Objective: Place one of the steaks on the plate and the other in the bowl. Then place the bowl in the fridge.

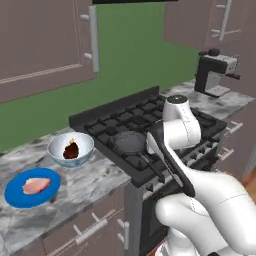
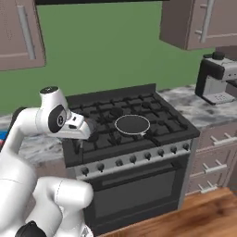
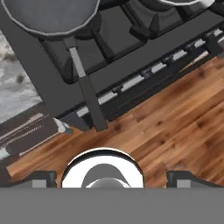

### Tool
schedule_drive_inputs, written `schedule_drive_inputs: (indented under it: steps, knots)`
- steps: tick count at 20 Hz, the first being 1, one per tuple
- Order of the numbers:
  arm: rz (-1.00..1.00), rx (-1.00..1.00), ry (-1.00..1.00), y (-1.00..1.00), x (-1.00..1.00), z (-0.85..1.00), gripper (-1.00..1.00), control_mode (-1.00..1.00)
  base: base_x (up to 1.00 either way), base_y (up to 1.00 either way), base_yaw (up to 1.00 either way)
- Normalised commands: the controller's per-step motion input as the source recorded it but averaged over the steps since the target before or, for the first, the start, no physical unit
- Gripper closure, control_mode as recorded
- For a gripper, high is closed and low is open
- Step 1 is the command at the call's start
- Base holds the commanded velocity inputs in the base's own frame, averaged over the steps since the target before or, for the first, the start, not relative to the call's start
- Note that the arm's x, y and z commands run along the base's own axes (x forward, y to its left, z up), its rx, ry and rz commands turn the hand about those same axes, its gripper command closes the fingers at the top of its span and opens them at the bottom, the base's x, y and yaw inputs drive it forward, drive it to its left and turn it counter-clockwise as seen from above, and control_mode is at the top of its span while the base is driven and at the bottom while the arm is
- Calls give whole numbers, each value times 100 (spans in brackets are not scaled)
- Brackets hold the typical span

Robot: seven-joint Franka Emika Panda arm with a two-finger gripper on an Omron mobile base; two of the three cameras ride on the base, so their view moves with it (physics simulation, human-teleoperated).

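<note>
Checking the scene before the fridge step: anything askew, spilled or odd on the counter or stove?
Nothing stands out. The pale steak lies flat on the blue plate, the dark steak sits inside the bowl, both upright on the counter. A frying pan rests level on the stove. The gripper is open, holding nothing.

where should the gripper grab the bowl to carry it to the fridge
Probably the rim of the bowl, from straight above, one finger inside and one outside. It sits upright on the counter left of the stove. The near rim looks best: the dark steak lies in the middle, leaving the wall free.
</note>
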Motion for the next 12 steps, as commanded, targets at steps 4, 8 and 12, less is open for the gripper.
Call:
schedule_drive_inputs:
  steps: [4,8,12]
  knots:
    - [0,0,0,0,0,0,-100,100,-4,-24,-76]
    - [0,0,0,0,0,0,-100,100,0,-27,-82]
    - [0,0,0,0,0,0,-100,100,31,-60,-75]
